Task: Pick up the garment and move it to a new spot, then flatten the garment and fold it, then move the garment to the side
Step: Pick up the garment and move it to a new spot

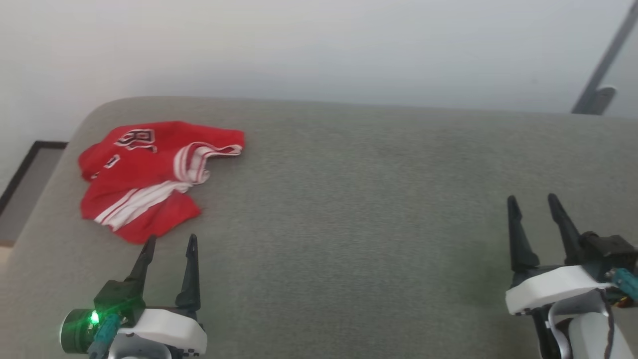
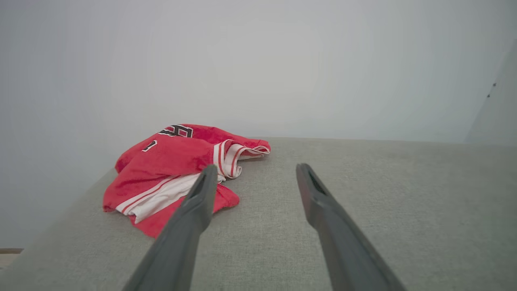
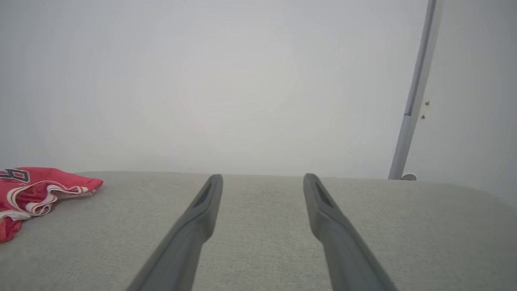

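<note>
Where the grey-green fabric surface (image 1: 359, 209) rounds off at its far left corner, the red jersey (image 1: 144, 174) lies crumpled in a heap. White-and-red striped trim is folded across its top, and black, white-outlined characters show near its far edge. It rests wholly on the surface, close to the left edge and near the back edge.

The upholstery is a fine, even weave, broad and flat, running across the whole head view. Its back edge meets a plain pale wall (image 1: 309, 45). Beyond the left edge, lower down, a dark strip (image 1: 22, 169) borders a grey-brown patch of floor. At the upper right a grey metal bar (image 1: 605, 57) slants up along the wall and ends in a small rounded foot just behind the back edge.

The left gripper (image 1: 172, 238) hovers just on the near side of the jersey, its two dark fingers spread apart and holding nothing. In the left wrist view one finger overlaps the jersey's near hem, but it does not touch the cloth. A green light (image 1: 93, 316) glows at that wrist. The right gripper (image 1: 531, 198) sits well apart from the jersey, over bare fabric at the right side, its fingers likewise spread and empty.
</note>
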You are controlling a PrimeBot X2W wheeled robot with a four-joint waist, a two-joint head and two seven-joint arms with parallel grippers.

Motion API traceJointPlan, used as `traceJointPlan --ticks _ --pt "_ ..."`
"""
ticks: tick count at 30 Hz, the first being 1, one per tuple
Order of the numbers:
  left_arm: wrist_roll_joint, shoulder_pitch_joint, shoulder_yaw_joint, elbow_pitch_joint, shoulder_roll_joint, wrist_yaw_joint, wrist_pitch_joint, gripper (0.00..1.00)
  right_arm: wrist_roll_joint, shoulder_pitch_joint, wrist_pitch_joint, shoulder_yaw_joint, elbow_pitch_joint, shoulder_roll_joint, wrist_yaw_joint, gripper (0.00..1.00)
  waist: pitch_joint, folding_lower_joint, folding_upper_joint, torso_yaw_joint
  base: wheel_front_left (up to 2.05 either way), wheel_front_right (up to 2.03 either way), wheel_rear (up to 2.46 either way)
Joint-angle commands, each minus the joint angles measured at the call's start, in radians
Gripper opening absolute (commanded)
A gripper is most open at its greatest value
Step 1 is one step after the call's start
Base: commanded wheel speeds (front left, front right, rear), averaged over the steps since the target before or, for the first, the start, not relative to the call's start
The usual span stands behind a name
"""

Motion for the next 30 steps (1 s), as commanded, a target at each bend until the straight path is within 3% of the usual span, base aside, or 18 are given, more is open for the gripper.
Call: traceJointPlan --ticks 1,18,22,30 --pt "0.009 -0.012 0.004 -0.003 0.000 0.004 -0.005 1.00 0.002 0.005 -0.006 0.016 -0.006 0.001 0.000 1.00 0.003 0.0000 0.0000 0.048 0.00 0.00 0.00" --pt "-0.027 0.047 -0.007 -0.025 -0.009 0.025 -0.005 1.00 0.023 0.005 -0.006 0.159 0.023 0.007 0.000 1.00 -0.010 0.0000 0.0000 0.376 0.00 0.00 0.00" --pt "-0.058 0.063 -0.007 -0.039 -0.009 0.038 -0.005 1.00 0.030 0.000 -0.006 0.189 0.029 0.016 0.000 1.00 -0.012 0.0000 0.0000 0.424 0.00 0.00 0.00" --pt "-0.110 0.109 0.006 -0.083 -0.008 0.078 -0.005 1.00 0.042 -0.050 -0.006 0.265 0.056 0.019 0.000 1.00 0.012 0.0000 0.0000 0.440 0.00 0.00 0.00"
